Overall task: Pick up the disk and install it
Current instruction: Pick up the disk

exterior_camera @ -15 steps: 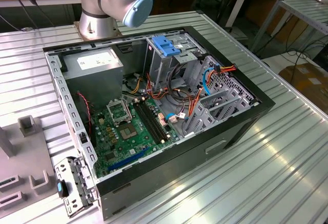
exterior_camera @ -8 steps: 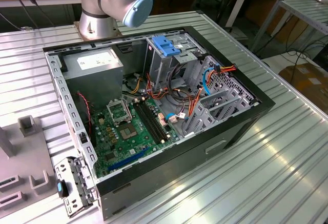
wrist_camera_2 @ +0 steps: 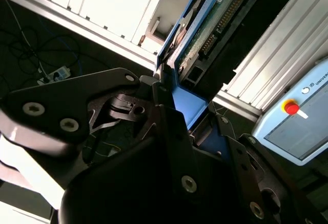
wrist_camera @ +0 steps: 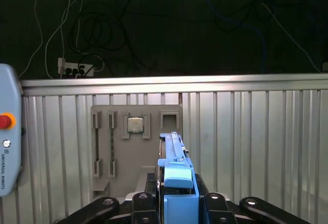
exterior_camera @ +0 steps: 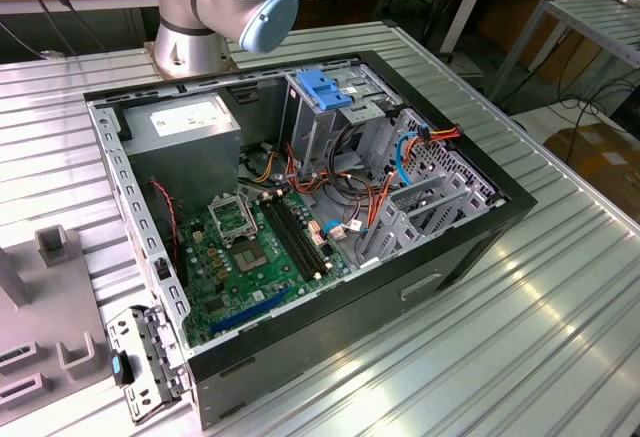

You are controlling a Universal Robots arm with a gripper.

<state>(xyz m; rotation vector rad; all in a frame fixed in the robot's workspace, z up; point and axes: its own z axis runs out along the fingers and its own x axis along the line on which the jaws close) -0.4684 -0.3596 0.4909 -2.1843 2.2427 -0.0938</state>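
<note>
Now the black two-fingered gripper point(wrist_camera: 177, 201) is clamped on the disk point(wrist_camera: 174, 165), a flat grey-metal drive framed by bright blue plastic rails. In both wrist views the fingers press on the rails from either side, so the drive stands edge-on and projects straight out beyond the fingertips. This hold probably keeps pressure off the exposed green circuit board point(wrist_camera_2: 210, 26) and presents a narrow edge for sliding into a bay. The disk appears to hang clear above the ribbed aluminium table point(wrist_camera: 256, 147), over a grey slotted fixture plate point(wrist_camera: 136, 165); whether it touches anything below cannot be told.

In the exterior view the black open-sided computer case point(exterior_camera: 420, 277) lies on its side with its interior facing up, giving access from above. Its metal drive cage point(exterior_camera: 330, 127) carries a blue plastic latch piece point(exterior_camera: 322, 87).

Counts: one disk, one gripper, one case, one drive cage, one fixture plate holding one square processor chip point(wrist_camera: 135, 125), and one pale blue teach pendant point(wrist_camera: 7, 142) with one red button point(wrist_camera: 4, 121).
</note>
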